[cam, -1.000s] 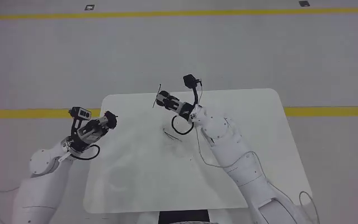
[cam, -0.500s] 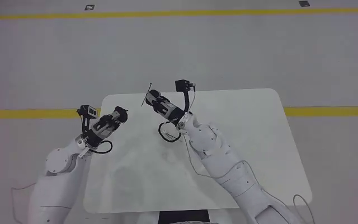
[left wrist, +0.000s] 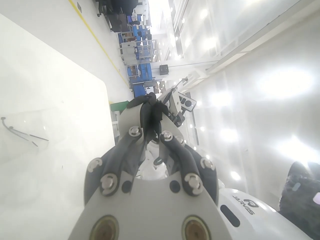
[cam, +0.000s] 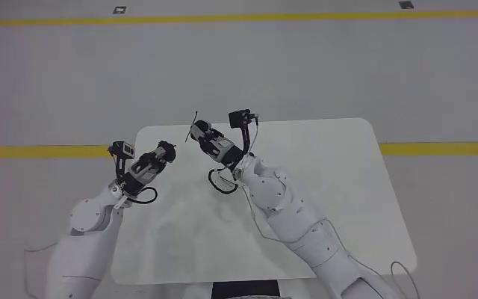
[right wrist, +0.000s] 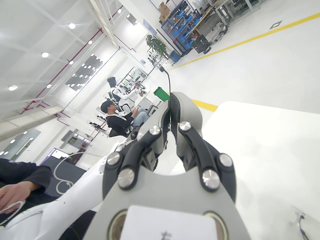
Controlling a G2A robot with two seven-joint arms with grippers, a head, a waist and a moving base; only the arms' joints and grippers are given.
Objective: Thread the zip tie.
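My right gripper (cam: pixel 197 131) is shut on a thin black zip tie (cam: pixel 191 127) above the table's far left corner. The tie stands out past the fingertips, and in the right wrist view the zip tie (right wrist: pixel 169 86) rises from the closed right gripper (right wrist: pixel 171 112) to a small head. My left gripper (cam: pixel 166 152) hovers just left of it and slightly nearer, a short gap away. In its own view the left gripper (left wrist: pixel 150 106) is shut, with a small dark thing held between the tips of the dark pads.
The white table (cam: pixel 336 187) has rounded corners. More thin black zip ties (left wrist: pixel 18 133) lie on it beside a clear plastic sheet (left wrist: pixel 37 121). A black cable loop (cam: pixel 221 179) hangs under the right forearm. Open grey floor with yellow lines surrounds the table.
The right gripper has carried the zip tie leftward along the far edge. The left gripper has moved right and away from me, closing the gap between them.
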